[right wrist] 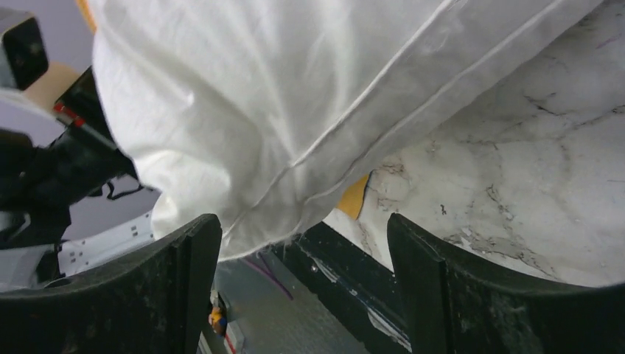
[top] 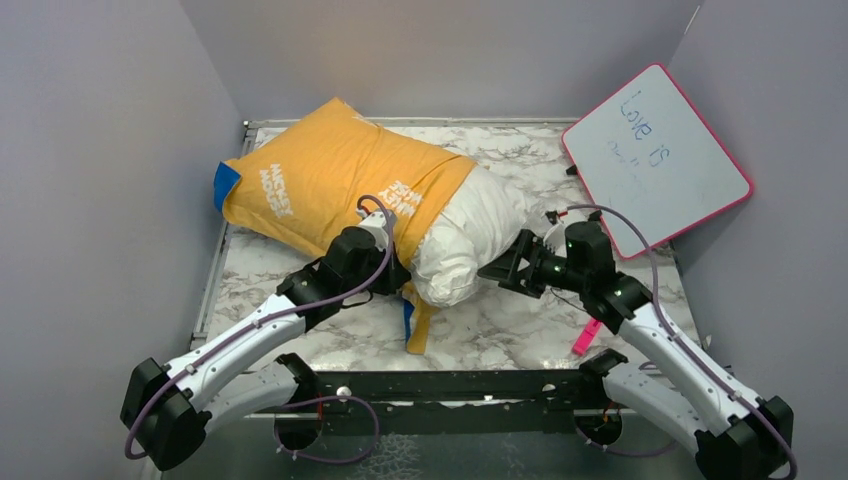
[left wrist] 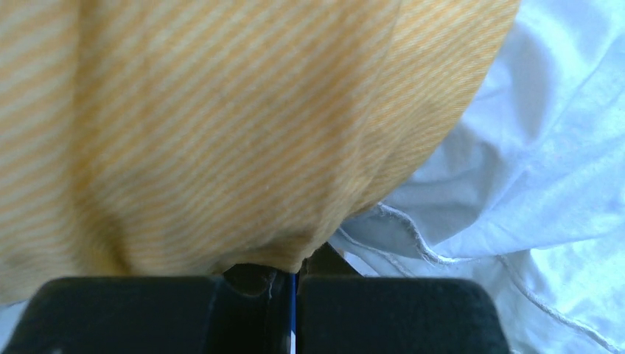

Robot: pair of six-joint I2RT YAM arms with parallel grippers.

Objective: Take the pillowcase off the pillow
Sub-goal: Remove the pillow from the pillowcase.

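The orange-yellow pillowcase [top: 330, 175] with white lettering covers the far left part of the white pillow [top: 465, 240], whose near right end sticks out bare. A blue corner of the case shows at the far left. My left gripper [top: 398, 270] is shut on the pillowcase's open hem; in the left wrist view the orange fabric [left wrist: 221, 125] bunches right above the closed fingers [left wrist: 383, 313], with white pillow [left wrist: 545, 169] to the right. My right gripper [top: 497, 268] is open, just right of the pillow's bare end; the pillow [right wrist: 280, 103] hangs ahead of its spread fingers [right wrist: 177, 287].
A pink-edged whiteboard [top: 655, 160] leans at the far right. A pink marker [top: 586, 336] lies near the right arm. The marble table [top: 500, 320] has a black front rail [top: 450, 385]. Grey walls close in left, right and behind.
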